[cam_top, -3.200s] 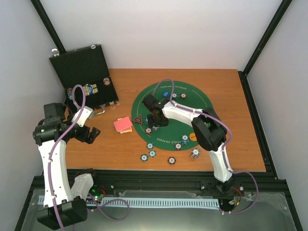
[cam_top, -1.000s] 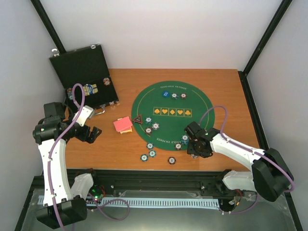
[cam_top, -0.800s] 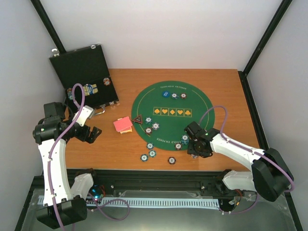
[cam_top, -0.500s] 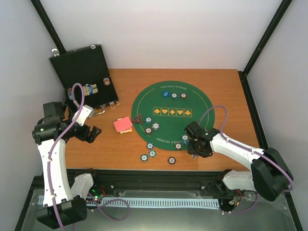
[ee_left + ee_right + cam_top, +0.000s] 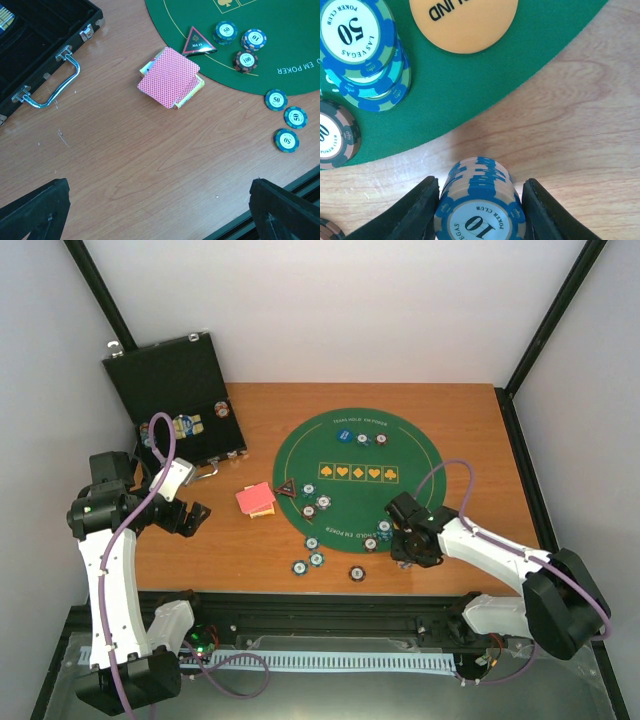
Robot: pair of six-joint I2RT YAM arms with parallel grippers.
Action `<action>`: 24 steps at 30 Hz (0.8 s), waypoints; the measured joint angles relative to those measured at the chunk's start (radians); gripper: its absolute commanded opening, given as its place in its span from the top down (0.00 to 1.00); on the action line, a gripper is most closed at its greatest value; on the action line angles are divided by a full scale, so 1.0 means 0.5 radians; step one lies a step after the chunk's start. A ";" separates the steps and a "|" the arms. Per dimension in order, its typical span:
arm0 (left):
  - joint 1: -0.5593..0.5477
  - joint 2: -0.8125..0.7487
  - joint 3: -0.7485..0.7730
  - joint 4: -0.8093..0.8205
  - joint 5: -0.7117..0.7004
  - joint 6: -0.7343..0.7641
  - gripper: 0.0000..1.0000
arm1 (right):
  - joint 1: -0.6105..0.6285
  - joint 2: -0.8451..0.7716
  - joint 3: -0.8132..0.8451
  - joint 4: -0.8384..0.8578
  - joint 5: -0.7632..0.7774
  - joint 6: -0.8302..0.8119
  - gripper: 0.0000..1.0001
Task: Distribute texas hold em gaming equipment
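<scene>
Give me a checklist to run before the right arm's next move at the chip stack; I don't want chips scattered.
1. The stack of 10 chips is centred between the right jaws: ok.
2. Firm grip on the stack: cannot tell; the jaws sit close on both sides.
3. The stack rests flat on the wooden table, just off the green mat: ok.
4. Neighbours stand apart from the stack: ok; the 50 chips and orange button lie apart on the mat.
5. The left jaws are out of the way: ok; wide open, empty, short of the red-backed cards.
</scene>
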 measured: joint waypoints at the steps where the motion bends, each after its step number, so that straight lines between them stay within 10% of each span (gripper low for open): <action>1: 0.000 0.000 0.000 0.000 0.000 0.000 0.00 | -0.002 -0.002 0.000 -0.006 0.000 -0.002 0.85; 14: 0.000 0.000 0.000 0.001 -0.008 0.000 0.00 | -0.080 -0.087 0.468 -0.241 0.000 -0.140 0.92; 24: 0.000 0.011 0.000 0.003 -0.027 0.000 0.00 | -0.472 0.584 1.291 -0.282 -0.017 -0.450 0.92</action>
